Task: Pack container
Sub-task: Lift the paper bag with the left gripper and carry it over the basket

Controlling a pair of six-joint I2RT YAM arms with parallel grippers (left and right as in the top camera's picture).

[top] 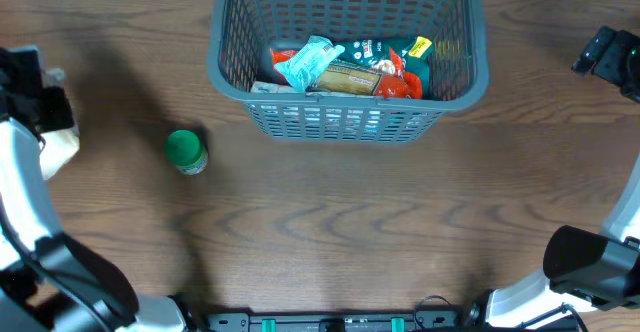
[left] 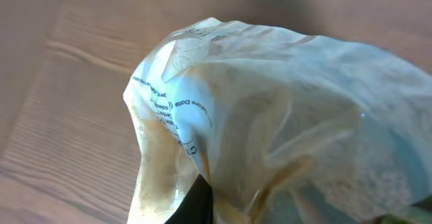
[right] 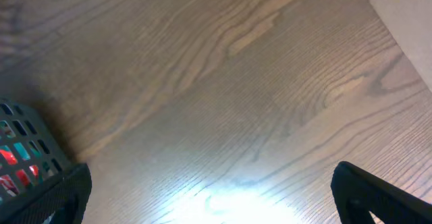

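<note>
left fingers (left: 196,207) clamped on pale bag (left: 283,116) | right fingers (right: 378,197) wide, empty | brown wood-grain table (right: 236,82)

Packets (top: 350,72) crowd the near half of the far-centre container (top: 345,122); its far half lies open. A green-lidded jar (top: 186,150) stands left; bare tabletop (top: 400,222) spreads near and right.

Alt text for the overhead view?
Dark grey lattice basket at the top centre of a wooden table, holding several colourful packets. A green-lidded jar sits on the table to its lower left; the left arm, at the frame's left edge, holds a pale bag.
</note>
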